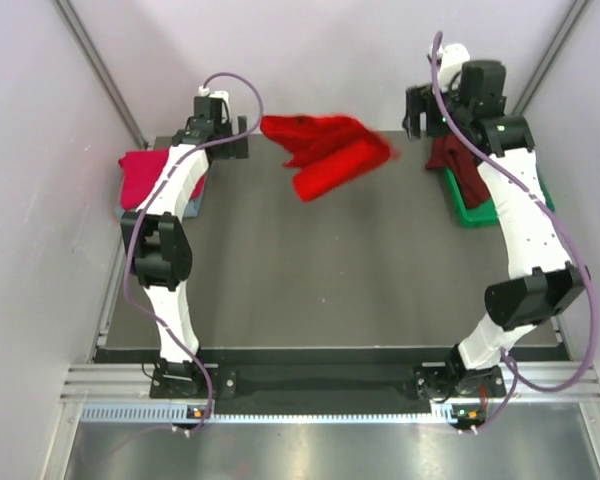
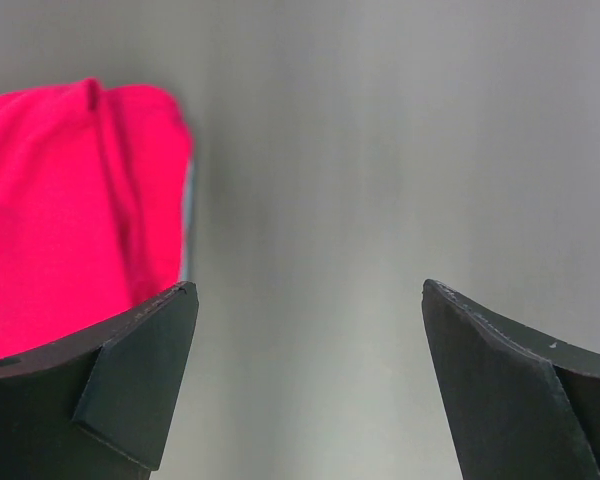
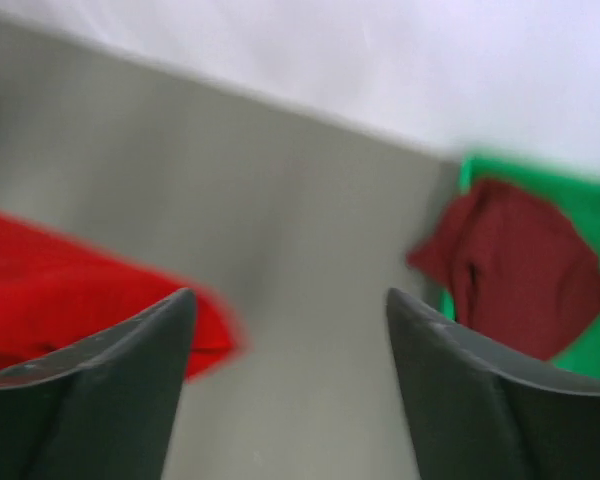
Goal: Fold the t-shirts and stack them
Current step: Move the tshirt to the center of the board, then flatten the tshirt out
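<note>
No readable text in any view — no labels, brands or numbers.
The red t-shirt at upper middle of the top view and the green tray at upper right are plain; a pale strip near the lower edge bears fine regular marks — too small to read.

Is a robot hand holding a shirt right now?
No. The left gripper and the right gripper are both open and empty; the bright red shirt is in neither grip.
</note>
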`<state>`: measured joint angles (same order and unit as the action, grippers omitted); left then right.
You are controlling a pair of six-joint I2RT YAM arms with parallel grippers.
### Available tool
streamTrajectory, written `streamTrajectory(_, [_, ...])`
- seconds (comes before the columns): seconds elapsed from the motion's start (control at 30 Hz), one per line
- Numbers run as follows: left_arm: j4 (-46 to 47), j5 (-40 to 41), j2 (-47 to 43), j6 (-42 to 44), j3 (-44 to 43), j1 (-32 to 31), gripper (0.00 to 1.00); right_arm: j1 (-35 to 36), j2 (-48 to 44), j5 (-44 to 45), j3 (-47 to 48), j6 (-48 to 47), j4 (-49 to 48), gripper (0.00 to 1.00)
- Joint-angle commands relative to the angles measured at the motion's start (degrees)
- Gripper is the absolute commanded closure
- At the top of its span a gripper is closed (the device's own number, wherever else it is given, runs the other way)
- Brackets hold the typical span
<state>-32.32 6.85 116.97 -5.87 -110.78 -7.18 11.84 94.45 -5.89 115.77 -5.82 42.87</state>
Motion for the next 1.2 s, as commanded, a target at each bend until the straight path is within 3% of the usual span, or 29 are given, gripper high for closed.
streamTrajectory(0.0, [3.22,-0.53,-5.08,-0.11,0.3,-1.17,0.02,-2.96,2.84,-0.34,-6.68,2.31,1.69,0.18])
streamTrajectory(0.3, [1.73,-1.49,-10.44,2.62,8.99,-1.61,0.02,1.78,5.47,-11.5,-5.12,1.78,1.95,0.21])
streamTrajectory(0.43, [-1.16,-8.5,-14.21,0.77,14.71,-1.61,0.05,6.79,9.77,-18.44,-1.95,2.57,1.95,0.26])
streamTrajectory(0.63, [0.23,-7.38,-20.28,-2.22,24.29,-1.52,0.05,14.44,20.22,-22.4,1.04,1.17,1.95,0.29])
streamTrajectory(0.8, [0.59,-3.78,-21.78,-0.55,24.56,-1.35,0.05,15.59,25.6,-26.98,3.5,2.83,2.83,0.27])
streamTrajectory(1.17, [0.85,-3.6,-23.54,-0.2,25.88,-0.64,0.04,15.76,35.0,-26.45,8.42,3.72,2.39,0.26])
